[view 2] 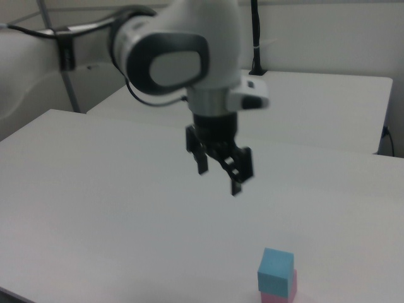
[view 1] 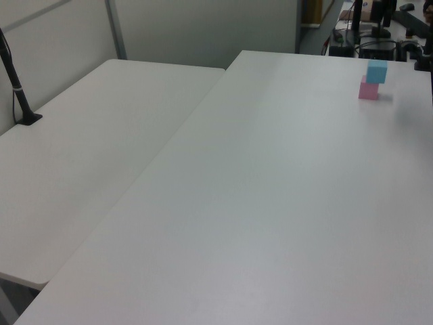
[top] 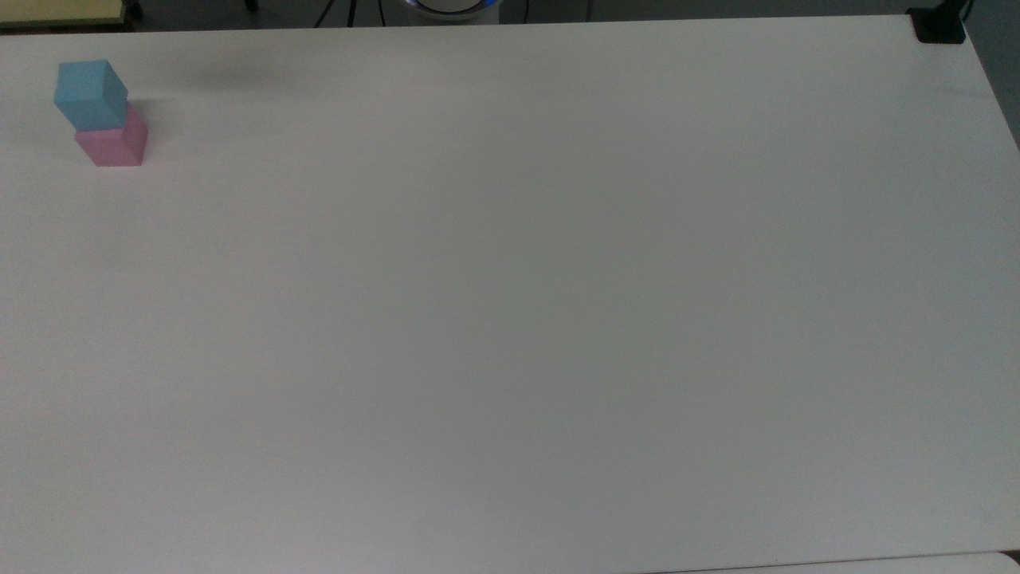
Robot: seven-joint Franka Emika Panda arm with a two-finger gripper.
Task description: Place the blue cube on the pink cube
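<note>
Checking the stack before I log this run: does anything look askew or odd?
Slightly. The blue cube sits on the pink cube but is not squared up: in the top view it is shifted toward the top view's upper edge and twisted a little. It stands on its own, with the gripper raised clear, jaws open.

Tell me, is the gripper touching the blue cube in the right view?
No, the open gripper hangs above the blue cube.
</note>
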